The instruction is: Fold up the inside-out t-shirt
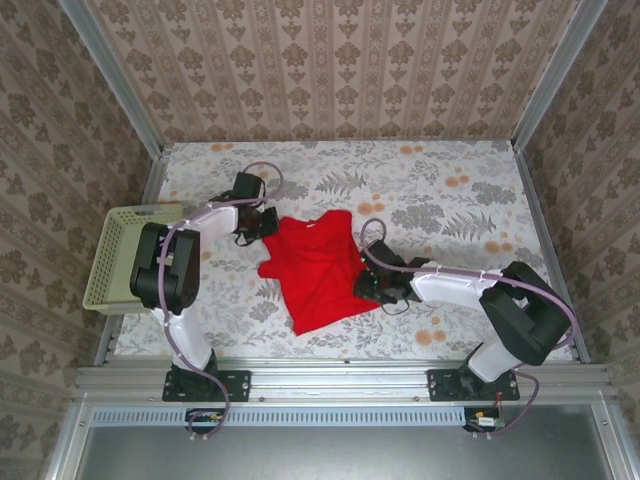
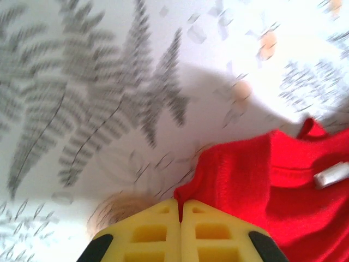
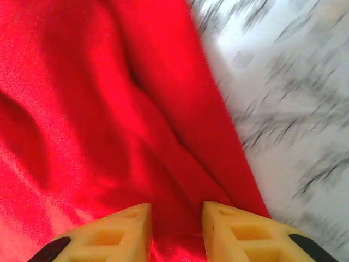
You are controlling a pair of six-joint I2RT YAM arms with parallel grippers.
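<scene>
The inside-out t-shirt [image 1: 318,265], bright red, lies crumpled on the patterned table between the arms. My left gripper [image 1: 268,222] is at its upper left corner. In the left wrist view that gripper [image 2: 180,204] is shut, and a red corner of the t-shirt [image 2: 262,185] is pinched between its yellow pads. A white tag [image 2: 331,174] shows on the cloth. My right gripper [image 1: 362,285] rests on the shirt's right edge. Seen from the right wrist, the gripper [image 3: 176,210] has its pads apart, and a ridge of the t-shirt [image 3: 98,109] runs between them.
A pale yellow-green plastic basket [image 1: 120,255] stands at the table's left edge, beside the left arm. Metal rails and papered walls enclose the floral tabletop [image 1: 450,200], which lies bare to the right of and behind the shirt.
</scene>
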